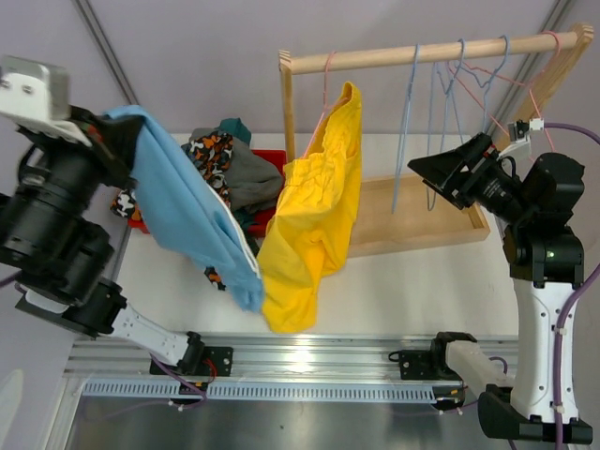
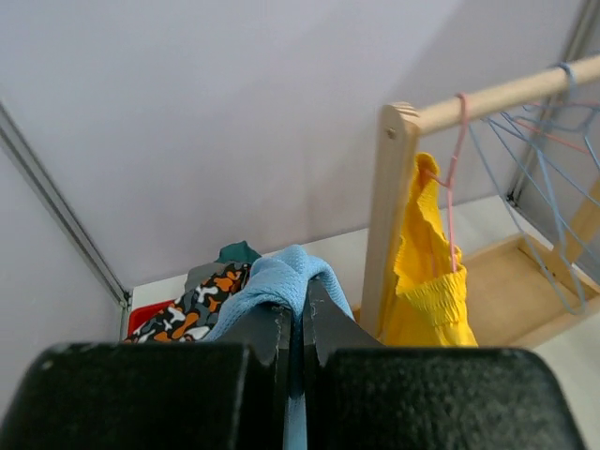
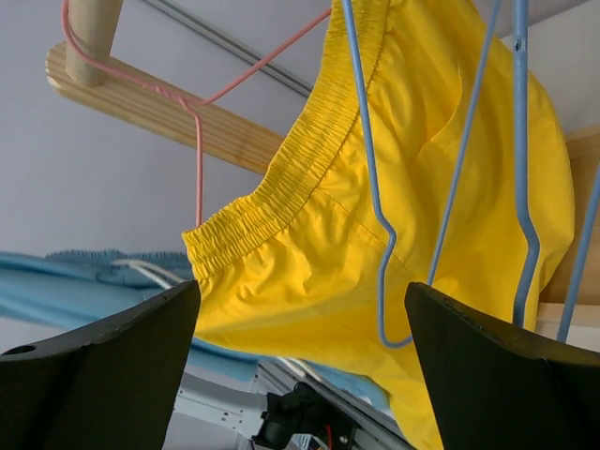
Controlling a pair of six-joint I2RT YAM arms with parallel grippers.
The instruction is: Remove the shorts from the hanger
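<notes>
**A:** What is shown, and where are the shorts?

**B:** A wooden rail on a white surface is seen from above. The light blue shorts are held aloft at the left, clamped in the left pincer, whose fingers are pressed together on the fabric. The yellow shorts are hung from a pink hanger near the rail's left end. A camouflage pair, a grey pair and a teal pair are heaped in a red bin behind.

**A:** And the right pincer?

**B:** Its fingers are spread wide apart and nothing is held. It is poised among empty blue hangers, facing the yellow waistband.

**A:** How is the step best done?

**B:** By judgement, the blue pair should be carried over the bin and let go only once fully above it. Its trailing hem appears to meet the yellow pair and should be lifted clear first. The yellow waistband should then be gripped beside the hanger wire, not around it, and drawn off sideways so the hanger is not dragged along.
</notes>
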